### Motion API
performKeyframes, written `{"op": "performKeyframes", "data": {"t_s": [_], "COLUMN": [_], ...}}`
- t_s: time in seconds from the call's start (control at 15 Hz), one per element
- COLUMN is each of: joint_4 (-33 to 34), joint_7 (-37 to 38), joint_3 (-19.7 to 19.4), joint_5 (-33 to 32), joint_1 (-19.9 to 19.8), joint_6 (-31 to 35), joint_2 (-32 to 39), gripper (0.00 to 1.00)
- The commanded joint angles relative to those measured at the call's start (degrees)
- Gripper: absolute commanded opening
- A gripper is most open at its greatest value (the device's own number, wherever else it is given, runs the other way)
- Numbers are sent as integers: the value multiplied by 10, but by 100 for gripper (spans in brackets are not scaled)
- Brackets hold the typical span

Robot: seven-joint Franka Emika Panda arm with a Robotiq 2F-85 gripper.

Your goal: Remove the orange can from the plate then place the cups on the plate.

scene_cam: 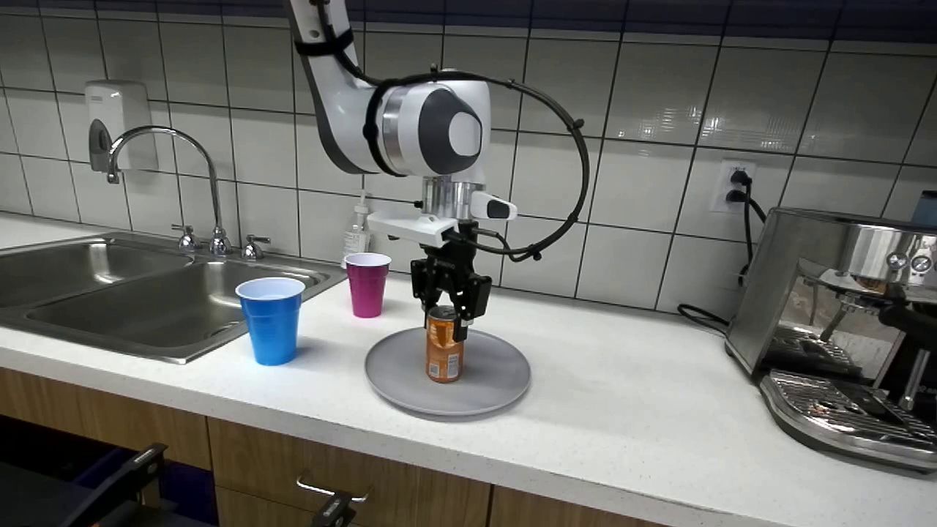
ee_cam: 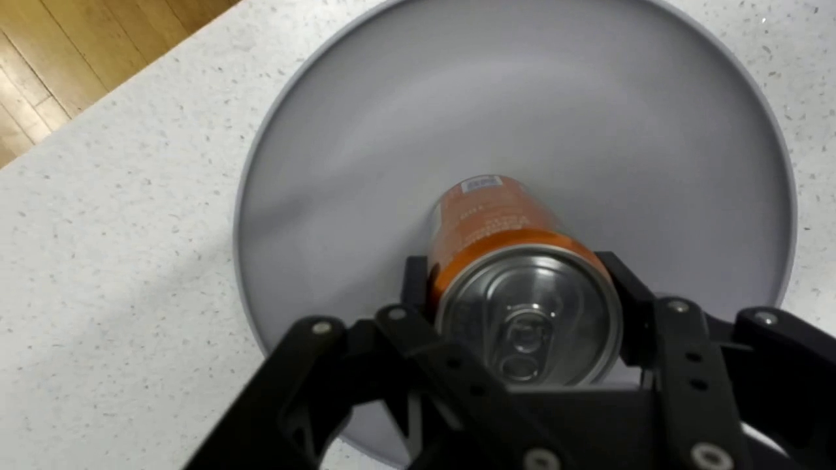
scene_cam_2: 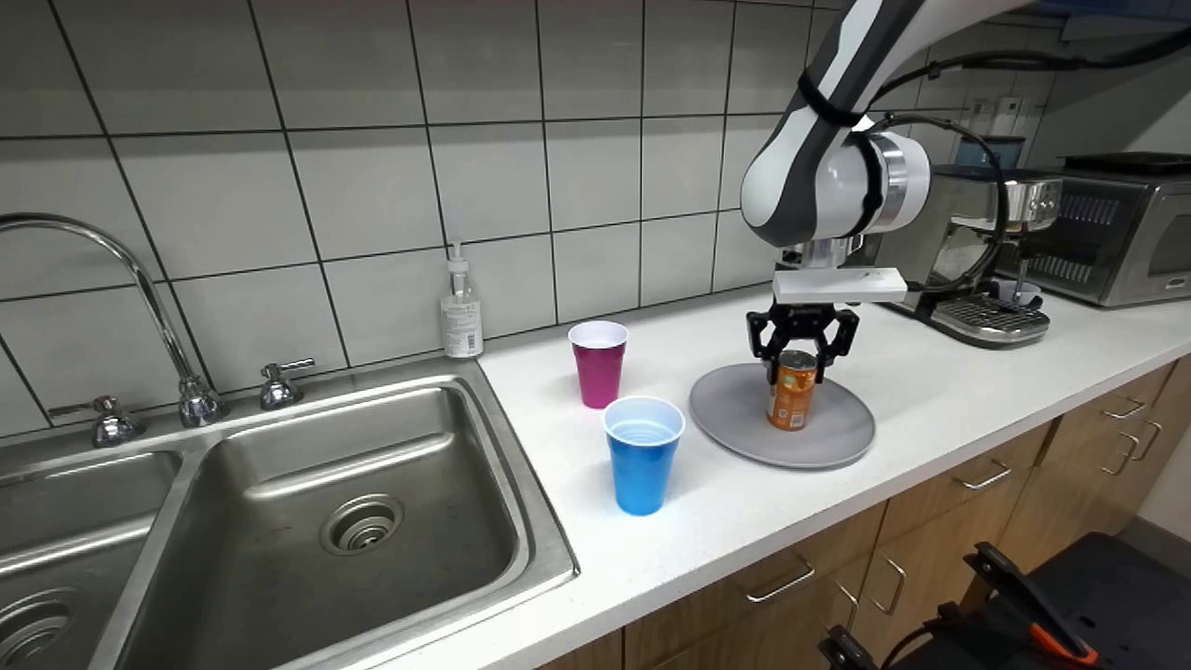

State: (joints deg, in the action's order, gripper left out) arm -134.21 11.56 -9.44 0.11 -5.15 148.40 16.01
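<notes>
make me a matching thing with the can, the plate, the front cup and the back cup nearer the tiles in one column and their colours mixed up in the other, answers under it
1. can
2. back cup
3. plate
4. front cup

a. blue outside, white inside
b. plain grey
c. orange sides, silver top
d. magenta outside, white inside

Pairs: 1-c; 2-d; 3-b; 4-a

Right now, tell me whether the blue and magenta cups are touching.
Apart: an exterior view shows white counter between the blue cup and magenta cup.
</notes>
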Motion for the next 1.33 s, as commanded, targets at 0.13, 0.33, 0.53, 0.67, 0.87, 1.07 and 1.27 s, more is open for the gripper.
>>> {"op": "performKeyframes", "data": {"t_s": [0.13, 0.33, 0.53, 0.67, 0.87, 1.07, 1.27], "joint_4": [40, 52, 66, 75, 90, 103, 116], "joint_7": [33, 44, 51, 56, 59, 67, 77], "joint_3": [-24, -38, -52, -58, -66, -74, -83], "joint_5": [-7, -11, -10, -9, -4, -4, -3], "joint_1": [-4, -6, -12, -16, -26, -35, -43], "joint_6": [-24, -27, -28, -31, -37, -41, -44], "joint_2": [5, 4, 5, 7, 13, 19, 25], "gripper": [38, 38, 38, 38, 38, 38, 38]}}
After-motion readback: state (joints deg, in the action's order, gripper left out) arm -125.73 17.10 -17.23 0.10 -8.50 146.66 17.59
